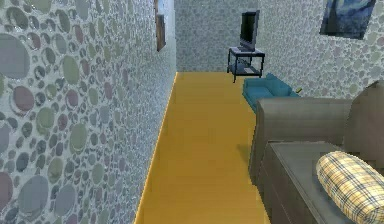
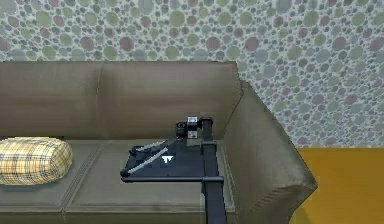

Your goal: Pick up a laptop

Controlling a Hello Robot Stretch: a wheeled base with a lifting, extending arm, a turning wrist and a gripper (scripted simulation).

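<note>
A dark, flat, laptop-like slab lies on the brown sofa's seat cushion in the arm side view. The arm's dark bar rises from the bottom edge and ends at two small white squares. Left of them the gripper reaches out with its thin grey fingers in front of the dark slab. With the slab lying at the gripper's far end, I cannot tell whether the gripper holds anything.
A plaid cushion lies on the sofa's left end, seen also as a plaid cushion in the forward view. Ahead, an orange floor strip runs between a pebble-patterned wall and the sofa. A television on a stand and a blue armchair stand at the far end.
</note>
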